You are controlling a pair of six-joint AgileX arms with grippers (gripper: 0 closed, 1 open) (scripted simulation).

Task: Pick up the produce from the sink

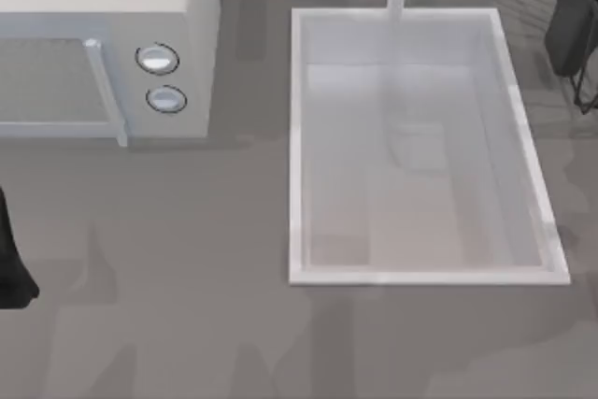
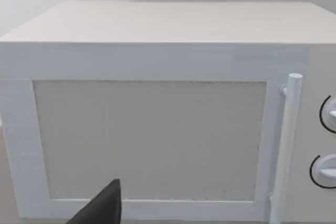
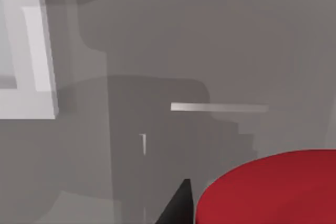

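The left arm sits parked at the table's left edge, facing the microwave; whether its fingers are spread cannot be told. The sink lies bare. At far right, the right gripper carries the produce close against its finger, seemingly pinched. Best to hold firm and lift clear of the rim. Elongated produce: long axis roughly left to right in the right wrist view.

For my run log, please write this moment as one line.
sink: no produce inside | red produce: close beside right end effector finger, off the sink | left arm: parked at table's left, facing microwave
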